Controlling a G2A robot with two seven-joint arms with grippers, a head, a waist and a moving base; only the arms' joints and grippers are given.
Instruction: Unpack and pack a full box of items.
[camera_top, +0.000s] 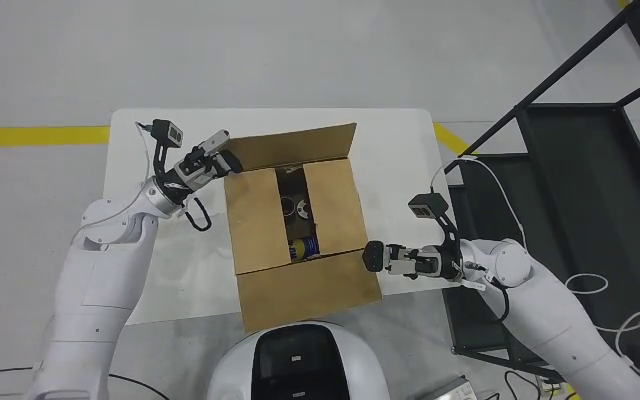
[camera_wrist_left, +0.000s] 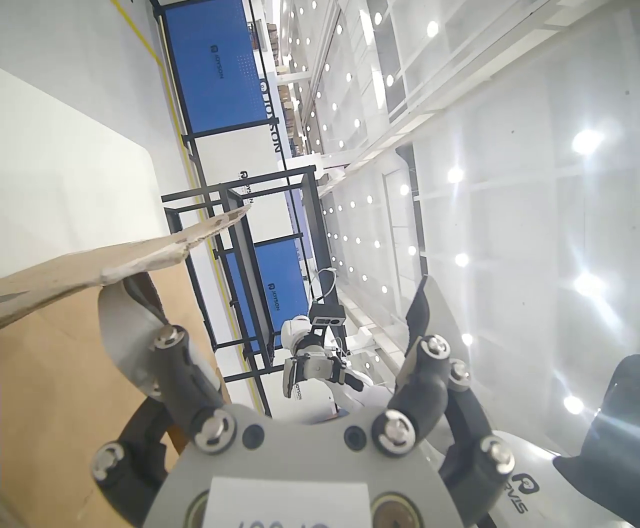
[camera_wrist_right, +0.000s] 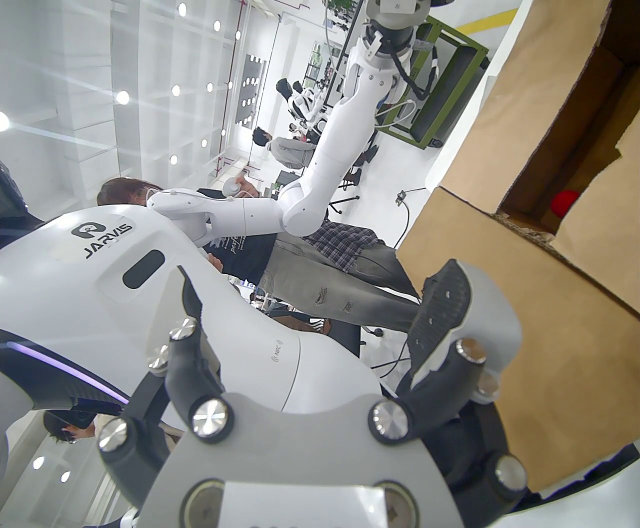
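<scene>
A brown cardboard box (camera_top: 300, 215) stands on the white table (camera_top: 400, 140). Its two side flaps are folded partly inward, leaving a gap in the middle. In that gap lie a round metallic item (camera_top: 290, 207) and a blue and yellow item (camera_top: 303, 247). My left gripper (camera_top: 222, 150) (camera_wrist_left: 275, 305) is open at the box's far left corner, one finger (camera_wrist_left: 132, 315) against a flap edge (camera_wrist_left: 125, 260). My right gripper (camera_top: 372, 257) (camera_wrist_right: 320, 300) is open at the near right corner, its ribbed finger (camera_wrist_right: 442, 310) beside the cardboard wall (camera_wrist_right: 500, 280). A red item (camera_wrist_right: 565, 201) shows inside.
A black metal rack (camera_top: 560, 190) stands just right of the table, close to my right arm. The box's near flap (camera_top: 310, 292) hangs out toward the table's front edge. Bare tabletop lies left of and behind the box.
</scene>
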